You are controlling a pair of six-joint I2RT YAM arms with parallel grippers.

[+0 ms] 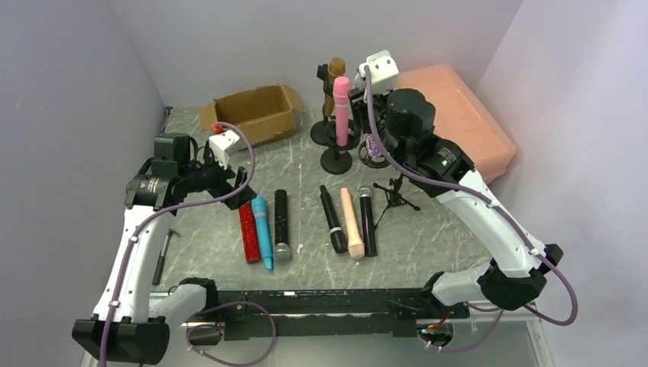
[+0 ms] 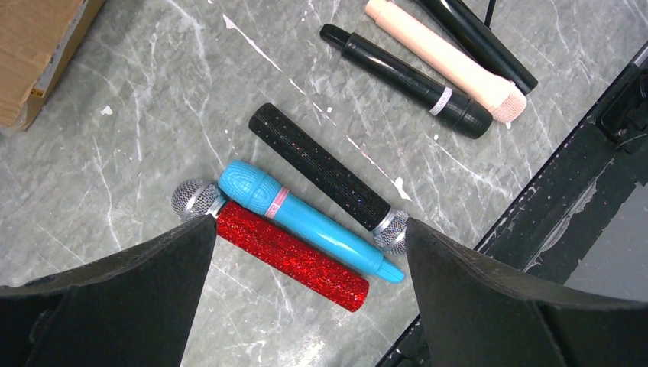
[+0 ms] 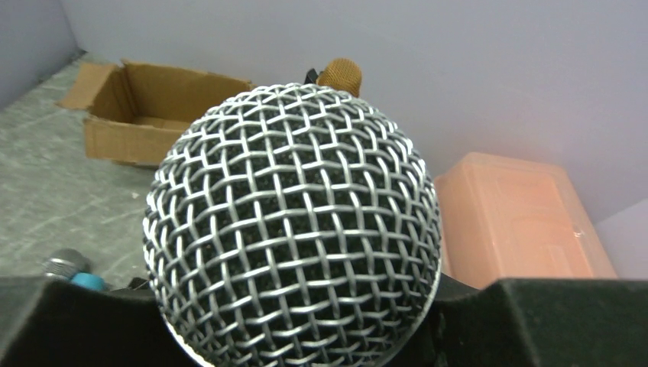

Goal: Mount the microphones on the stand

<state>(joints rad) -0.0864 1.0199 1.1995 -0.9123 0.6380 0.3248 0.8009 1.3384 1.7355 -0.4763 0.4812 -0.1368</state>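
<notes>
Now the left gripper point(image 2: 309, 233) hangs with its jaws spread as wide as they go, holding nothing, and three microphones lie on the table point(image 2: 115, 153) straight below it. Closest under the gap are the blue microphone point(image 2: 306, 222) and the red glitter microphone point(image 2: 290, 258), touching side by side. The black glitter microphone point(image 2: 321, 172) lies just beside the blue one, on the side away from the red.

All three have their long axes parallel. In the wrist view this axis runs slanted, from upper left to lower right, so it is neither along nor square across the line on which the two fingers point(image 2: 137, 298) close. I judge that the coming move turns on this angle: the wrist needs to rotate until the fingers stand across one body before it goes down. The red and blue heads point one way, the black glitter head the opposite way (this may matter for which end goes up in a stand).

Further out to this gripper's right lie a black microphone point(image 2: 405, 80) and the peach microphone point(image 2: 447, 57), well apart from it.

The right gripper point(image 3: 306, 329) is clamped on a silver-headed microphone point(image 3: 294, 229), whose mesh fills its camera. It is near the stand point(image 1: 336, 162) that carries the pink microphone point(image 1: 341, 107) upright. So the left arm is the nearer one for the three lying microphones.
</notes>
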